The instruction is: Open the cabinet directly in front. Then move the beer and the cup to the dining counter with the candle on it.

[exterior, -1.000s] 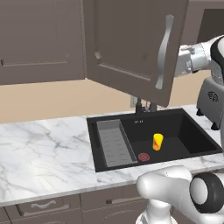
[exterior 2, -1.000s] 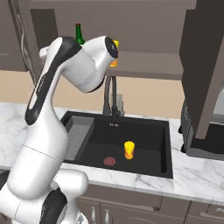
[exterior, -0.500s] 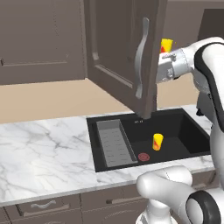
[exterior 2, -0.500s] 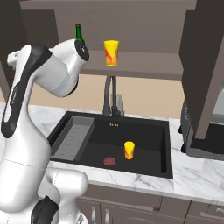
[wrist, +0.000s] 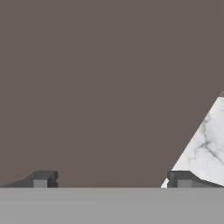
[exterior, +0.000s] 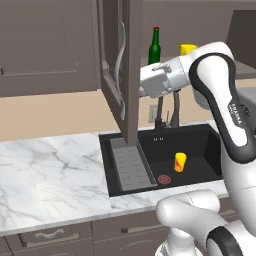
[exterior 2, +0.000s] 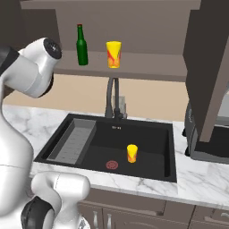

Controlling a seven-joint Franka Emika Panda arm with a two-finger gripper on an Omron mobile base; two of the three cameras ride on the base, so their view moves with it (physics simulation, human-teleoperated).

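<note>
One cabinet door stands swung open at the left. On the shelf — one beer, then one cup, apart and upright. A second yellow cup stands in the black sink. The hand faces the brown panel, fingers spread, grasping nothing.

1. The open cabinet door juts out edge-on, just left of the shelf.
2. On the shelf, beer and cup stand apart, approachable from the front.
3. The faucet rises below them.
</note>
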